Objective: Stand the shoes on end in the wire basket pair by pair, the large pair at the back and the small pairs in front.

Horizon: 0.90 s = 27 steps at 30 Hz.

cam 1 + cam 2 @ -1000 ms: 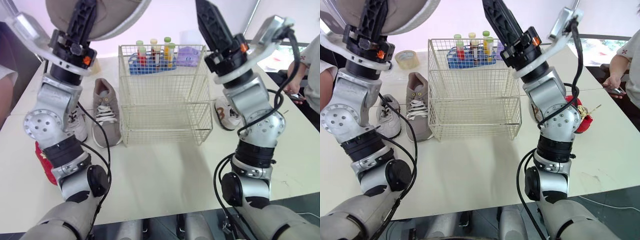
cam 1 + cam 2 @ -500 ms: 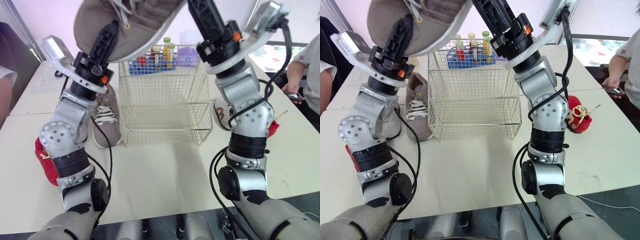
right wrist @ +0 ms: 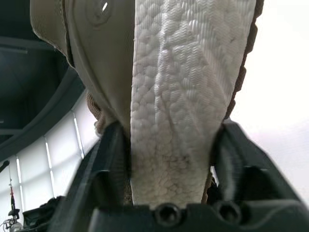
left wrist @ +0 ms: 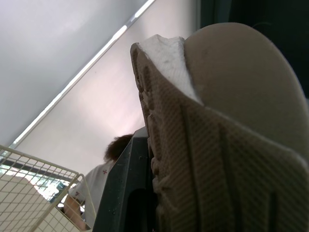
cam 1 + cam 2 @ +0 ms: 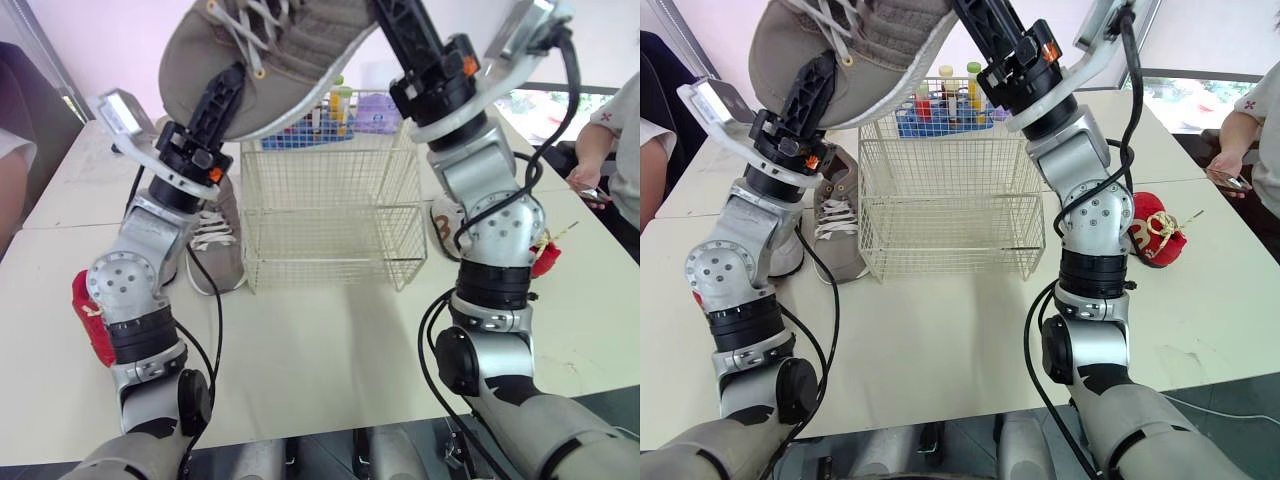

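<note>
A large grey shoe [image 5: 270,45] with a white sole hangs in the air above the wire basket [image 5: 330,248], laces facing me. My left gripper [image 5: 228,92] is shut on its front part, and one black finger [image 4: 129,193] lies against the sole [image 4: 217,145]. My right gripper [image 5: 397,22] is shut on the other end, its fingers [image 3: 109,164] clamping the white sole [image 3: 178,87]. The basket holds nothing. The matching grey shoe [image 5: 216,250] lies on the table left of the basket.
A small white shoe [image 5: 788,255] lies beside the grey one and another [image 5: 446,226] right of the basket. Red shoes sit at the left [image 5: 92,318] and right [image 5: 1156,236]. A blue tube rack [image 5: 300,127] stands behind the basket. A person [image 5: 612,130] stands at the table's right.
My left arm moved the grey shoe a little down and rightward, so the laces show. My right gripper moved left and shut on the shoe's sole.
</note>
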Tool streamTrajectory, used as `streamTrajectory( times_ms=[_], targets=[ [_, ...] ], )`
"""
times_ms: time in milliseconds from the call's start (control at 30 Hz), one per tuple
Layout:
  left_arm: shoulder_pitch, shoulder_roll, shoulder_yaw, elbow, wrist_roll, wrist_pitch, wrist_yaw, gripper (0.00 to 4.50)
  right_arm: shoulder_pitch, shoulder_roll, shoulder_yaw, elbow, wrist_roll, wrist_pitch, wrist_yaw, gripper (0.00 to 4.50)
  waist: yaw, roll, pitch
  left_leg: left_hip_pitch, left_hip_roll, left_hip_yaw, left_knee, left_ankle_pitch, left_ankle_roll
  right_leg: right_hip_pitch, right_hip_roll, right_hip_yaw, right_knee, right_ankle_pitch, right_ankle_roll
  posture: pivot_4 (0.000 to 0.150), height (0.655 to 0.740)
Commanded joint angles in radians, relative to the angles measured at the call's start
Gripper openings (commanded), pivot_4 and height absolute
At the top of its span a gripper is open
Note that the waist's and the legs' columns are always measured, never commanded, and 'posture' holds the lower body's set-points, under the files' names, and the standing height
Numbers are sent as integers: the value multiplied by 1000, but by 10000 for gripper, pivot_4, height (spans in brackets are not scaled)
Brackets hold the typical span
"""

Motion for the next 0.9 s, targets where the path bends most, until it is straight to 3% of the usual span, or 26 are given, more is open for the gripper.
streamTrajectory(
  times_ms=[33,100,300,400,567,767,900],
  targets=[
    [9,28,-38,-28,14,15,-3,6595,-41,-21,-1,-65,22,9,23,16574,0,0,0,0,0,0,0,0,0,0,0,0,0,0,0,1500,7400],
    [8,38,-42,-27,31,7,0,6595,-49,-37,-7,-55,16,14,29,16544,1,0,0,0,0,0,0,0,0,0,0,0,0,0,0,1500,7400],
    [31,127,-83,-52,121,24,20,34097,-211,-241,-72,191,-90,-76,215,16544,1,0,0,0,0,0,0,0,0,0,0,0,-1,0,0,1500,7400],
    [79,219,-83,-122,118,63,-18,34097,-332,-400,-57,434,-209,-164,403,16544,0,0,1,0,0,0,-1,0,0,0,0,0,-2,0,0,1500,7400],
    [138,363,-32,-205,46,125,-50,34097,-525,-538,5,788,-386,-306,665,16544,-5,1,1,-1,0,1,-4,-1,1,-1,0,0,-4,-2,-3,1500,7400],
    [192,482,12,-267,-40,165,-48,34097,-637,-558,77,1050,-575,-456,853,16544,-9,2,2,-1,1,3,-5,-1,0,-5,-1,2,-3,-2,-4,1500,7400],
    [201,479,53,-248,-109,135,18,34097,-661,-548,84,1158,-640,-491,913,16544,0,2,2,-2,1,3,-5,-1,0,-5,-2,3,-4,-3,-4,1500,7400]
  ],
)
